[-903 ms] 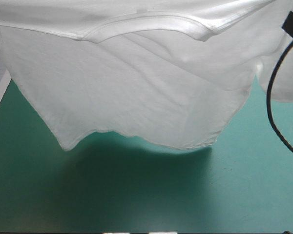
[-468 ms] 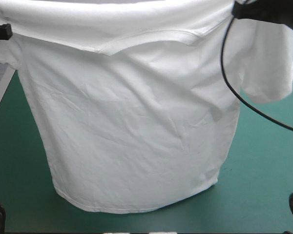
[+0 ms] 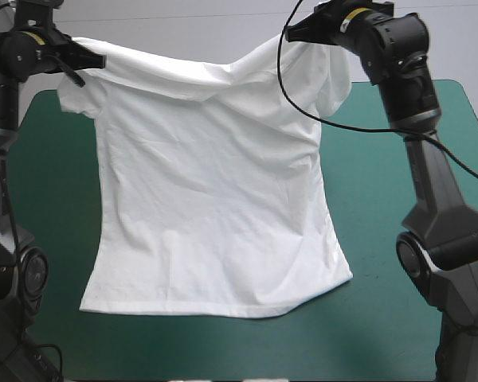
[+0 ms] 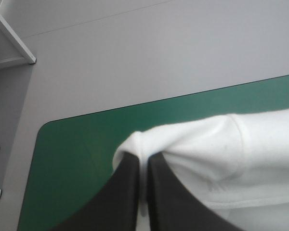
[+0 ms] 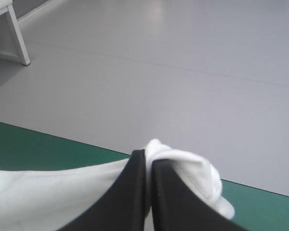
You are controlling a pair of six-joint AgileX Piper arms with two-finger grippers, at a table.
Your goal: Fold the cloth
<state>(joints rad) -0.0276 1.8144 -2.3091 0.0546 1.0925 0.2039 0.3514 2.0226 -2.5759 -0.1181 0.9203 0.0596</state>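
Backed away from the high camera since earlier: the T-shirt (image 3: 215,199), which filled that view just before, now hangs farther off over the table (image 3: 398,342), with both arms showing. At this moment the left gripper (image 3: 84,62) is clamped on one shoulder of the shirt, above the table's far-left corner. The right gripper (image 3: 299,32) is clamped on the other shoulder, above the table's far edge, right of its middle. The shirt's top edge sags between the two grippers, and the neck area is slumped forward. A sleeve droops just under each gripper. The body hangs as one sheet with light creases. The hem rests on the table toward its near edge and spreads wider than the upper part. The teal-green cover shows on both sides of the shirt and in front of it.

Left wrist view: the black fingers (image 4: 120,192) are all but closed, with a fold of white fabric pinched between them and bunched over the tips. The table's far edge and rounded corner lie beyond.

Right wrist view: the fingers (image 5: 130,192) are nearly together too, with a small wad of shirt at the tips. The rest of the fabric trails off sideways above the table's far edge.
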